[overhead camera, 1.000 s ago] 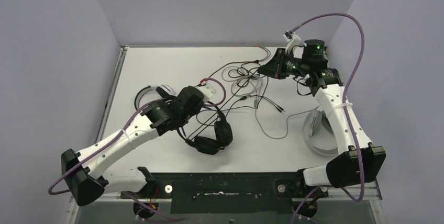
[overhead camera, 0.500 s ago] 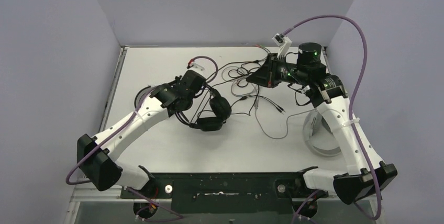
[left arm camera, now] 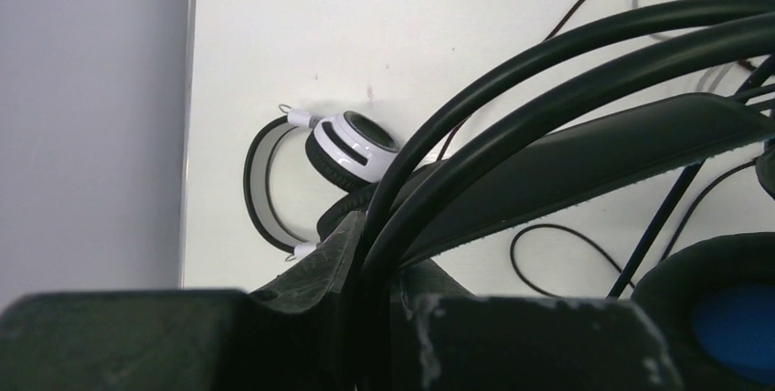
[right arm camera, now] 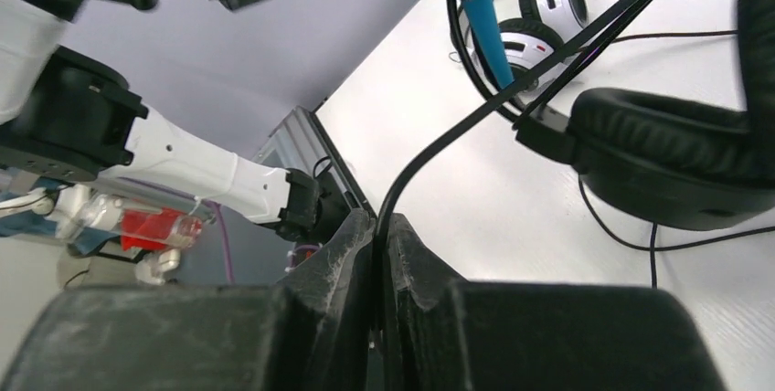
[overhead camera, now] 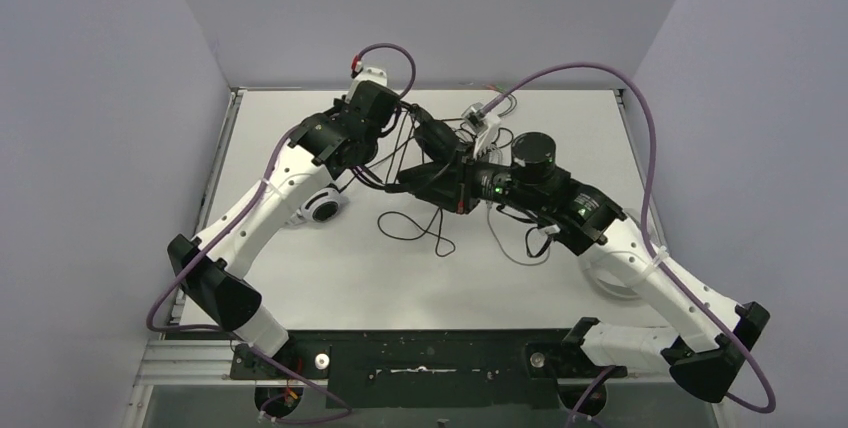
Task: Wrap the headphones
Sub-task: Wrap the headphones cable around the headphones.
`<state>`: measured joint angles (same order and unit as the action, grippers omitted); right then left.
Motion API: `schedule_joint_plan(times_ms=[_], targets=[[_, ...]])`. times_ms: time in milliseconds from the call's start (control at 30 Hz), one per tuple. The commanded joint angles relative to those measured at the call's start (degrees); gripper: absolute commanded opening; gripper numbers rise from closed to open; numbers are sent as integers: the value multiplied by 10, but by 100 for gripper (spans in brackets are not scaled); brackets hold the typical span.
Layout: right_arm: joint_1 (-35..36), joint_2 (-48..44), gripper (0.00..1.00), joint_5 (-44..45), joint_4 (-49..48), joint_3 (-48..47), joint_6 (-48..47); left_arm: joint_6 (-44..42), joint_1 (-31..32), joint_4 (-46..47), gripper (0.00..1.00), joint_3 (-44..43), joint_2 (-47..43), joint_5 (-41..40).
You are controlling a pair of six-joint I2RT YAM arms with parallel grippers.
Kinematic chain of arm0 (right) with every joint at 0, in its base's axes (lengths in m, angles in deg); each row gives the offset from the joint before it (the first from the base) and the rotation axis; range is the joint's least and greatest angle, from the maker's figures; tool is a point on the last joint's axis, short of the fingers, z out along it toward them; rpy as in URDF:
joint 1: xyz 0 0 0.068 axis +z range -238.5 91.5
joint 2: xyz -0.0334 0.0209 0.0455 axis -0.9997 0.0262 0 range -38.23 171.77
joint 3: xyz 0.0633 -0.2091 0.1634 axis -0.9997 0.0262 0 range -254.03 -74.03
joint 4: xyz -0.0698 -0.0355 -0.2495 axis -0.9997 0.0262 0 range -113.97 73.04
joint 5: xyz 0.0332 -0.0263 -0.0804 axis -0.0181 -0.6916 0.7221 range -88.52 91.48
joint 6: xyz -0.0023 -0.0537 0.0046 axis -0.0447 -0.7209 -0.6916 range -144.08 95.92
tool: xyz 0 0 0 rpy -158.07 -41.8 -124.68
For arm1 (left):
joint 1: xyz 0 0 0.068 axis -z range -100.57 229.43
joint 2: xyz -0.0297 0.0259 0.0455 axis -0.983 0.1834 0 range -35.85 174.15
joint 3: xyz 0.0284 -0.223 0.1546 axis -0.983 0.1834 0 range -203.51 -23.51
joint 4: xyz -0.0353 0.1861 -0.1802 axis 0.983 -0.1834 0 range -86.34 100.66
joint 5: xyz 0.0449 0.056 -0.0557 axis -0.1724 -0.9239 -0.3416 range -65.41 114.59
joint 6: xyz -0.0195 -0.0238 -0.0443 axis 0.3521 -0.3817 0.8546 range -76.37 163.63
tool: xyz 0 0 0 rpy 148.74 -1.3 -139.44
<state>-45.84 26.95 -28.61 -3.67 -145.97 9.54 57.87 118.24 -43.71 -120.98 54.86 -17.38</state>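
1. The left pincer (left arm camera: 373,268) was clamped shut on the thin headband of the black headphones (left arm camera: 585,140), whose blue-centred ear cup sat just right of it.
2. The right pincer (right arm camera: 379,227) was pinched shut on their black cable (right arm camera: 457,135).
3. A white headset (left arm camera: 352,144) lay beyond the left pincer.

free: near table (overhead camera: 330,293) strip | blocked: loose cables (overhead camera: 440,244) centre, white headset (overhead camera: 322,206) left

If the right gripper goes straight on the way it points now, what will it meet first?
The right gripper would most likely meet the black headphones, whose cable it pinches; they hang just ahead. Depth is unclear.
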Motion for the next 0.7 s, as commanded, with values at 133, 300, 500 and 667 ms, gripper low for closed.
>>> schedule_joint_plan(times_ms=[133, 300, 500, 667], targets=[[128, -2, 0, 186, -104, 62, -39, 60, -13, 22, 0, -122, 8, 30], [181, 14, 0, 276, -172, 137, -99, 78, -13, 15, 0, -126, -14, 50], [217, 31, 3, 348, -283, 215, -141, 110, -17, 7, 0, -106, -61, 97], [233, 42, 5, 413, -368, 265, -143, 139, -23, 4, 0, -104, -95, 126]])
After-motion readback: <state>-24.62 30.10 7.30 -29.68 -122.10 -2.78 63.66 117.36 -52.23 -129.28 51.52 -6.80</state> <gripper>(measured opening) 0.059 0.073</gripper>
